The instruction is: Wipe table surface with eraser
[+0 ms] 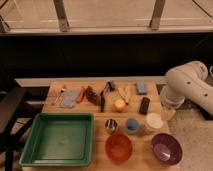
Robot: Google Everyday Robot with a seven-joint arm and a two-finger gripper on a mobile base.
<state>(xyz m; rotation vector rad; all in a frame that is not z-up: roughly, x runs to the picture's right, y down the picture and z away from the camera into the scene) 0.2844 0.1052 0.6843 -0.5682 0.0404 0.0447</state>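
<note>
The eraser, a small black block, lies on the light wooden table surface right of centre, between a yellow-orange ball and the table's right edge. My white arm bends in from the right. Its gripper hangs at the table's right edge, just right of the eraser and apart from it. The gripper is open and holds nothing.
A green tray fills the front left. In front of the eraser stand a metal cup, a blue cup, a white cup, an orange bowl and a purple bowl. Behind lie a blue-grey block and a black-handled tool.
</note>
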